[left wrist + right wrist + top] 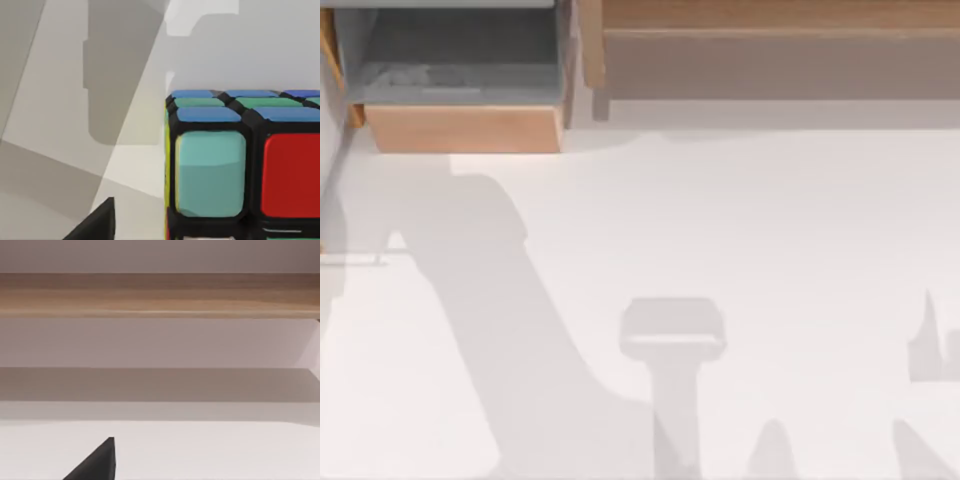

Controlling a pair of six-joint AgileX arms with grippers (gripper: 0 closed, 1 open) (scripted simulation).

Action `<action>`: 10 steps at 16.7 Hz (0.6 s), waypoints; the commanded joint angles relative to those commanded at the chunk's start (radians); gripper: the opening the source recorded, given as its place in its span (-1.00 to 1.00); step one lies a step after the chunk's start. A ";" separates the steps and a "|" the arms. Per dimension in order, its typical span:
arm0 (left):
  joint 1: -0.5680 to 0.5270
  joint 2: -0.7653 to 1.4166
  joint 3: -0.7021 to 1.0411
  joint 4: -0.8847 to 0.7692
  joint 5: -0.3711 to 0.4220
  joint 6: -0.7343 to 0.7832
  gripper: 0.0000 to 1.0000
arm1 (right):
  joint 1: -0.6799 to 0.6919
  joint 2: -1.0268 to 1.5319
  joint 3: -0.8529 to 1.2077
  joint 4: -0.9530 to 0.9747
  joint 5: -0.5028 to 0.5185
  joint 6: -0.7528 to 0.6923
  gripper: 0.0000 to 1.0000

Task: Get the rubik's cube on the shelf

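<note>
The rubik's cube (pixel 240 165) looms very close in the left wrist view, with red, pale green, blue and green black-edged stickers, above the white table. A black part of my left gripper (pixel 97 225) shows beside it, apart from the cube's near corner. The shelf (pixel 770 15) is a long light-brown wooden ledge with a grey-brown front panel along the table's far right. In the right wrist view the shelf (pixel 160 295) runs straight across, and a black part of my right gripper (pixel 97 462) shows over the white table in front of it.
A grey-lined box with a wooden front (pixel 465 128) stands at the far left, beside the shelf's end. The white table (pixel 740 220) carries the arms' shadows across its left and near parts.
</note>
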 joint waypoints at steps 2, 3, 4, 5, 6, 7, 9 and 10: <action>-0.002 0.006 -0.004 0.008 0.000 -0.002 1.00 | 0.000 0.000 0.000 0.000 0.000 0.000 1.00; -0.002 0.006 -0.004 0.008 0.000 -0.002 1.00 | 0.000 0.000 0.000 0.000 0.000 0.000 1.00; -0.002 0.006 -0.004 0.008 0.000 -0.002 1.00 | 0.000 0.000 0.000 0.000 0.000 0.000 1.00; -0.002 0.006 -0.004 0.008 0.000 -0.002 0.85 | 0.000 0.000 0.000 0.000 0.000 0.000 1.00; -0.002 0.006 -0.004 0.008 0.000 -0.002 0.70 | 0.000 0.000 0.000 0.000 0.000 0.000 1.00; -0.002 0.006 -0.004 0.008 0.000 -0.002 0.55 | 0.000 0.000 0.000 0.000 0.000 0.000 1.00; -0.002 0.006 -0.004 0.008 0.000 -0.002 0.25 | 0.000 0.000 0.000 0.000 0.000 0.000 1.00; -0.002 0.006 -0.004 0.008 0.000 -0.002 0.10 | 0.000 0.000 0.000 0.000 0.000 0.000 1.00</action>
